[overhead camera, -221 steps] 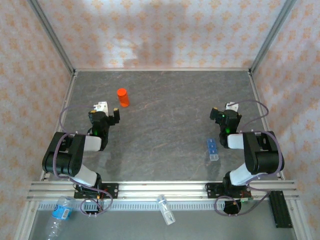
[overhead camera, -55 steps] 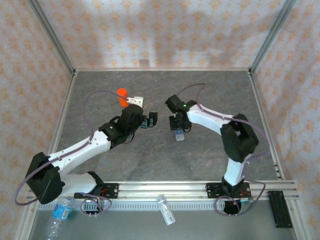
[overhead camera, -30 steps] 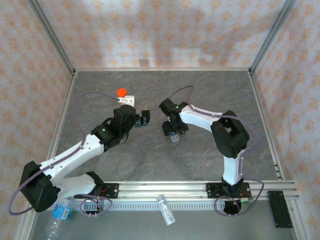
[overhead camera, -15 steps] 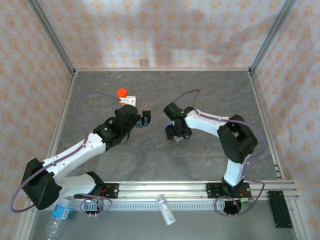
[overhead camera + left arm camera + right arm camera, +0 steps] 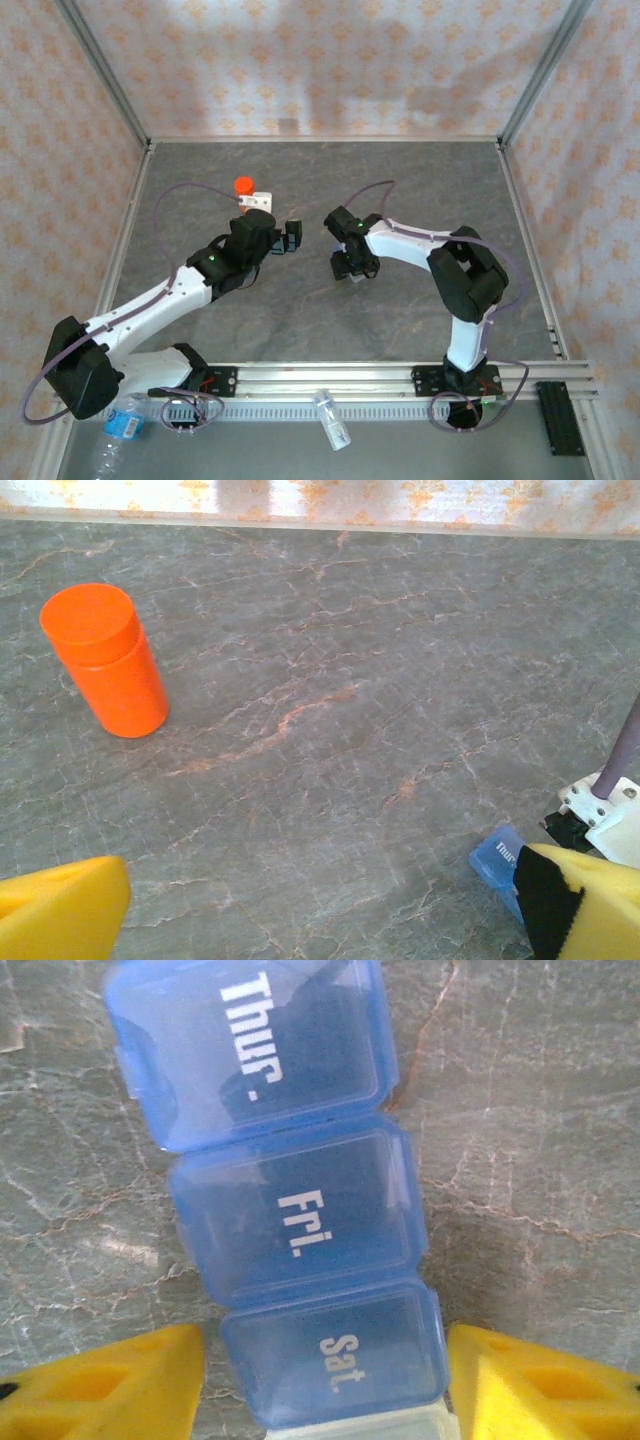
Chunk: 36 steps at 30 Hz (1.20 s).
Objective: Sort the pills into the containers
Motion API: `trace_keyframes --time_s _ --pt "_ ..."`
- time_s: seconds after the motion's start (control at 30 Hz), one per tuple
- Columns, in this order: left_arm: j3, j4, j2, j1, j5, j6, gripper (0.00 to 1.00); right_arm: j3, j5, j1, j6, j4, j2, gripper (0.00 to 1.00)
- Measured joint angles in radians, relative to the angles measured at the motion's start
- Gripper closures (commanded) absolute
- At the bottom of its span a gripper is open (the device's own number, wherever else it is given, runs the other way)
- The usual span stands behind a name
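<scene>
The containers [image 5: 290, 1230] are a translucent blue strip with lids marked Thur., Fri. and Sat., lying flat on the grey table. A pale green compartment [image 5: 350, 1428] follows Sat. My right gripper [image 5: 325, 1385] straddles the Sat. compartment, open; the right finger meets the edge and a sliver of table shows at the left finger. From above, the right gripper [image 5: 352, 268] covers the strip at mid-table. My left gripper [image 5: 292, 237] hovers open a little to its left, with the strip's blue end [image 5: 497, 858] by its right finger. The pills are out of view.
An orange capped vial [image 5: 243, 185] stands upright behind the left gripper, also in the left wrist view [image 5: 105, 660]. Below the front rail lie a clear water bottle [image 5: 118, 425] and a small clear vial [image 5: 332, 420]. Patterned walls enclose the table.
The right gripper's fingers have drawn in closer round the blue strip, and its wrist has moved far toward mid-table, lowered and turned. The left arm has risen, jaws wide.
</scene>
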Motion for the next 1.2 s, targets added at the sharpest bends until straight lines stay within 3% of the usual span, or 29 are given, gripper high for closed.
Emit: trace_keyframes --time_s 0.23,0.5,1.2 --pt "0.0 0.0 0.0 0.0 0.007 -0.012 0.0 0.002 0.001 0.0 -0.004 0.003 0.01 0.48" --pt "0.0 0.001 0.021 0.0 0.027 -0.034 0.0 0.001 0.004 0.0 -0.008 0.014 0.009 0.65" --pt "0.079 0.061 0.153 0.001 0.232 -0.301 0.0 0.008 0.024 0.0 -0.018 -0.013 -0.178 0.67"
